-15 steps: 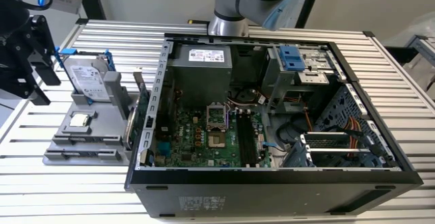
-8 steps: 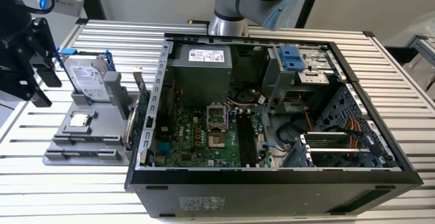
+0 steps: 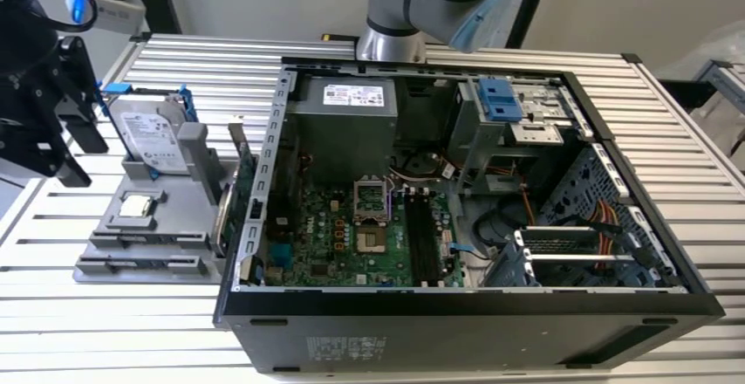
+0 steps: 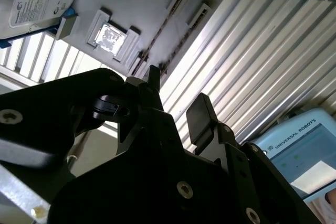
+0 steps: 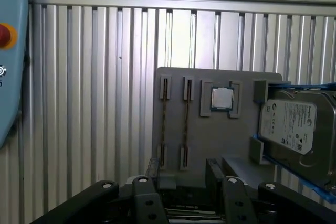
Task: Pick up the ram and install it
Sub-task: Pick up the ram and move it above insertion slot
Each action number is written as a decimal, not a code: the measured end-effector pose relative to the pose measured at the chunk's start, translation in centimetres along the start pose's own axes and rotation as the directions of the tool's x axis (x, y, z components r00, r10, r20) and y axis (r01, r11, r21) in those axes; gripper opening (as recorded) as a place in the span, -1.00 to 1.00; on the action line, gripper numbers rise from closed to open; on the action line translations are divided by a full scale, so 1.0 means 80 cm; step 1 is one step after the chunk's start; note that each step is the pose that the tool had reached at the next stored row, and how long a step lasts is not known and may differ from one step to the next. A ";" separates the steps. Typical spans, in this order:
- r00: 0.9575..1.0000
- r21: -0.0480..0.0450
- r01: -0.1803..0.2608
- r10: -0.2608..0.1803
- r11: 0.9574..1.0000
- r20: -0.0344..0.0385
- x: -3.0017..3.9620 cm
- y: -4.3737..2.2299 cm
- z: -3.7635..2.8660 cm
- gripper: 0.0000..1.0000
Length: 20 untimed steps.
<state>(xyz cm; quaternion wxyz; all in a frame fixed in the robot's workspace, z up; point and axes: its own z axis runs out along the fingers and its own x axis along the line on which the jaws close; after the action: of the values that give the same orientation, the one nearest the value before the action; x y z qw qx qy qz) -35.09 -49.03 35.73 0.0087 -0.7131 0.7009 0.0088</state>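
Pincer (image 5: 182, 170) open, nothing between its fingers (image 5: 150, 174), hanging just off the grey tray (image 5: 220, 145) on the ribbed worktop (image 5: 94, 103). Ram (image 5: 187, 124) stands on edge in a tray slot, near the processor (image 5: 222, 98) and hard drive (image 5: 296, 124).
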 end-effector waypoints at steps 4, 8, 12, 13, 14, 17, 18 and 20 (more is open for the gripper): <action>1.000 0.000 0.000 0.000 1.000 0.000 0.0001 0.0000 0.0032 1.00; 1.000 0.000 0.000 0.000 1.000 0.000 0.0002 0.0000 0.0065 1.00; 1.000 0.000 0.000 0.000 1.000 0.000 0.0003 0.0000 0.0098 1.00; 1.000 0.000 0.000 0.000 1.000 0.000 0.0003 0.0000 0.0106 1.00; 1.000 0.000 0.000 0.000 1.000 0.000 0.0003 0.0000 0.0113 1.00; 1.000 0.000 0.000 0.000 1.000 0.000 0.0003 0.0000 0.0136 1.00; 1.000 0.000 0.000 0.000 1.000 0.000 0.0004 0.0000 0.0143 1.00; 1.000 0.000 0.000 0.000 1.000 0.000 0.0004 0.0000 0.0160 1.00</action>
<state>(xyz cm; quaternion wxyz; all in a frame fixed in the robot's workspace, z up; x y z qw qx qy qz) -35.09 -49.03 34.46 0.0086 -0.7131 0.7009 0.0088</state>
